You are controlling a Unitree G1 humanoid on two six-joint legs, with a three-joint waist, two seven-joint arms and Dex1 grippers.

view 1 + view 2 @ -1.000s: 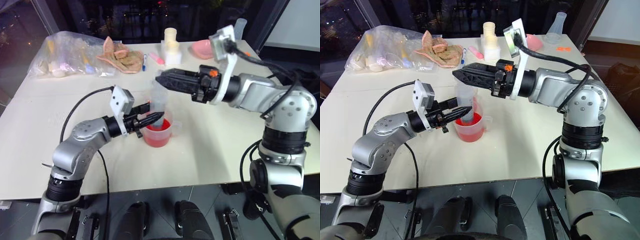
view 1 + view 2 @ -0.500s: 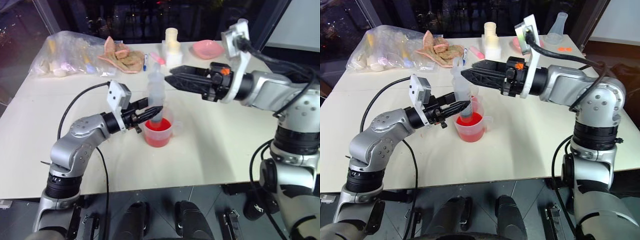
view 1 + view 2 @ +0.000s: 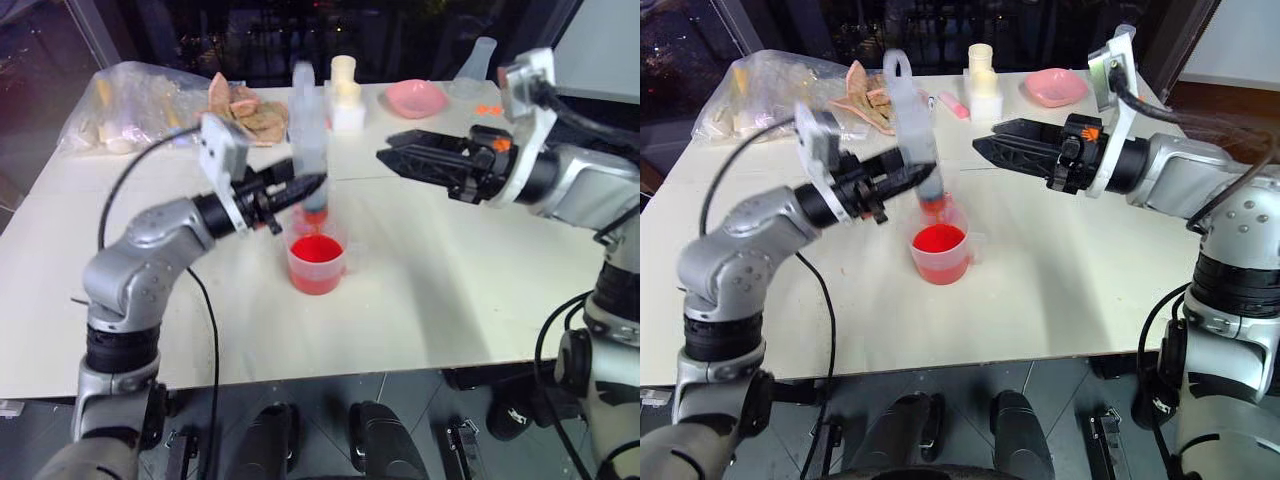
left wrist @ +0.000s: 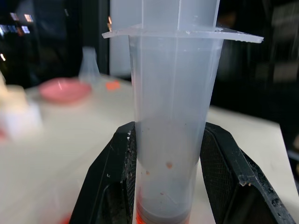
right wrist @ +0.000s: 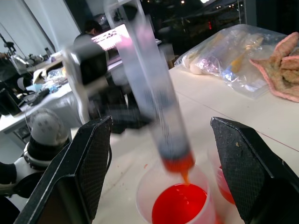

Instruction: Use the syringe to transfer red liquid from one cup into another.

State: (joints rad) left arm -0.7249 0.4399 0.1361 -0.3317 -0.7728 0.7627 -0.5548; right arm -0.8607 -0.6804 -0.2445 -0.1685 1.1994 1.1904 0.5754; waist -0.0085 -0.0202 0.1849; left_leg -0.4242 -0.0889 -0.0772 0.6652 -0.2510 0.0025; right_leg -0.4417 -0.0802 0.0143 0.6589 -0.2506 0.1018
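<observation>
While the left claw (image 3: 300, 188) is clamping the syringe (image 3: 309, 140) low on its barrel, the syringe is standing nearly upright, plunger end up and orange tip down, hanging just above the handled measuring cup (image 3: 318, 263) with its pool of red liquid (image 3: 316, 250). The tip is out of the liquid and directly over the cup's mouth, so whatever comes next is turning on that vertical line. The narrower cup (image 5: 223, 186) seems to be sitting just beside the measuring cup, though it is hard to make out and I am hedging on that. The right claw (image 3: 392, 160) is hovering wide apart and carrying nothing, pointing across toward the syringe's upper barrel from the right edge side, near but not touching.

Along the far edge of the surface (image 3: 450, 290) a plastic bag (image 3: 140, 105), a crumpled cloth (image 3: 245, 105), a pale stacked container (image 3: 345, 90), a pink dish (image 3: 415, 97) and a clear flask (image 3: 478, 62) are lying well apart from the cups, obstructing nothing.
</observation>
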